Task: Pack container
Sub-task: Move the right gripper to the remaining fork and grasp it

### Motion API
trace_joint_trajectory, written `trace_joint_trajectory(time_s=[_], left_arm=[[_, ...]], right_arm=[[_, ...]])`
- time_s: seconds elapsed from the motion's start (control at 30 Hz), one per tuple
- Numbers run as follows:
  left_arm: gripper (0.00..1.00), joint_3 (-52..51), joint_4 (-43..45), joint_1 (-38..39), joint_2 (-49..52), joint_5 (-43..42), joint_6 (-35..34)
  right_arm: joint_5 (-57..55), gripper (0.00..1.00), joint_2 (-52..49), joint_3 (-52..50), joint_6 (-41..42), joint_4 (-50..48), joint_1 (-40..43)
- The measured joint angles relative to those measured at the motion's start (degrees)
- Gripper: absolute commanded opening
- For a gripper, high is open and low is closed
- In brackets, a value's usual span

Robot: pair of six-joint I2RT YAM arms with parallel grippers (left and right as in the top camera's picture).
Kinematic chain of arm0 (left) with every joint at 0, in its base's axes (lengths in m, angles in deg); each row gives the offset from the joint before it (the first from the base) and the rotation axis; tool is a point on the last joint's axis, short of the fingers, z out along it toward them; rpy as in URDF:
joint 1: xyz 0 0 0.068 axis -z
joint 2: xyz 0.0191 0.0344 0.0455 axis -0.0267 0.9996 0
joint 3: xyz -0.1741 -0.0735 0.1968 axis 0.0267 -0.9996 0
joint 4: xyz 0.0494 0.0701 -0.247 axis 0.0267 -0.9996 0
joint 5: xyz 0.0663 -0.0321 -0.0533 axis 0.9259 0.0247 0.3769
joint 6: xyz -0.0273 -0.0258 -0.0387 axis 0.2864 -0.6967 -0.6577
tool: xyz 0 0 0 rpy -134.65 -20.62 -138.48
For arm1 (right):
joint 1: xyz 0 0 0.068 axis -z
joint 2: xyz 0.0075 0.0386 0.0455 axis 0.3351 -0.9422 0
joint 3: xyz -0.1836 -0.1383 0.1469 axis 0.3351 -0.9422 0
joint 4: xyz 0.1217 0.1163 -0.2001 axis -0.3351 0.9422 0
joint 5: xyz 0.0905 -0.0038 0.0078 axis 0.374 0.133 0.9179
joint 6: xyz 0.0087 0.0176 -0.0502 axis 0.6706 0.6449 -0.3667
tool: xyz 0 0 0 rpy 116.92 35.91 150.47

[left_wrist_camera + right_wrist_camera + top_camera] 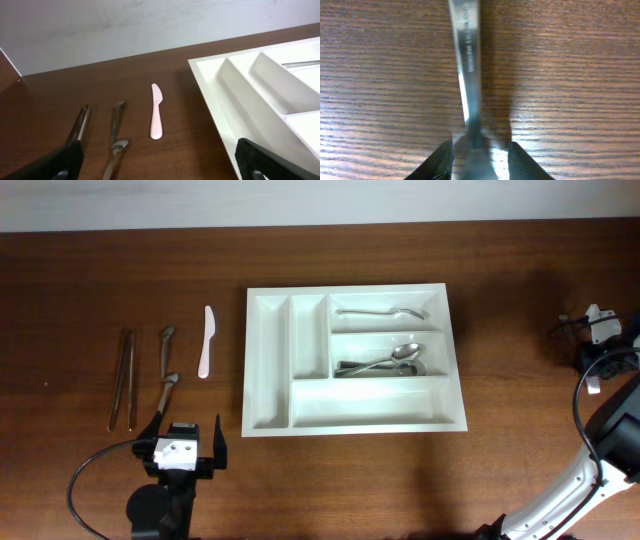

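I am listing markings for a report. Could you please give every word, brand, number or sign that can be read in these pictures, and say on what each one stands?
Stamped lettering along the handle of the metal utensil: present, but too blurred to read.
White cutlery tray: no text visible.
Pale plastic knife: no text visible.
Nothing else in the three views carries readable writing.

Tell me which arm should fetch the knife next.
Left. The left hand, open, faces the knife close ahead; the right hand is beyond the tray, a metal handle between its fingers.
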Motion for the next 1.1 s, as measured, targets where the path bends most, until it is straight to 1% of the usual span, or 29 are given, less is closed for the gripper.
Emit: trace_joint_trajectory(time_s=[0.17,0.27,0.37,0.63,0.67,0.77,0.8,0.83,0.9,0.97,1.1], left_arm=[[0.99,0.0,0.02,0.0,0.0,0.0,0.0],[0.99,0.0,0.02,0.0,0.0,0.0,0.0],[0.99,0.0,0.02,0.0,0.0,0.0,0.0],[0.99,0.0,0.0,0.0,0.0,0.0,0.0],[0.99,0.0,0.02,0.0,0.0,0.0,0.0],[0.99,0.0,0.02,0.0,0.0,0.0,0.0],[0.99,0.0,0.0,0.0,0.0,0.0,0.0],[0.99,0.0,0.02,0.0,0.0,0.0,0.0],[0.99,0.0,0.02,0.0,0.0,0.0,0.0],[0.99,0.0,0.02,0.0,0.0,0.0,0.0],[0.99,0.0,0.0,0.0,0.0,0.0,0.0]], right_arm=[[0.28,0.18,-0.11,-0.04,1.66,-0.37,-0.02],[0.31,0.16,-0.11,-0.04,2.49,-0.39,-0.07],[0.31,0.1,-0.11,-0.04,3.21,-0.37,-0.15],[0.26,0.06,-0.11,3.32,5.86,0.66,-2.25],[0.26,0.08,-0.11,3.39,5.95,0.98,-2.45],[0.24,0.21,-0.11,3.39,5.95,1.42,-2.56],[0.26,0.29,-0.11,3.39,5.97,1.57,-2.54],[0.24,0.33,-0.11,3.39,6.56,1.81,-2.54],[-0.02,0.49,-0.11,3.39,6.25,1.95,-2.45],[-1.22,0.52,-0.11,3.41,6.25,2.43,-2.38],[-3.04,0.53,-0.11,3.41,6.19,4.55,-2.32]])
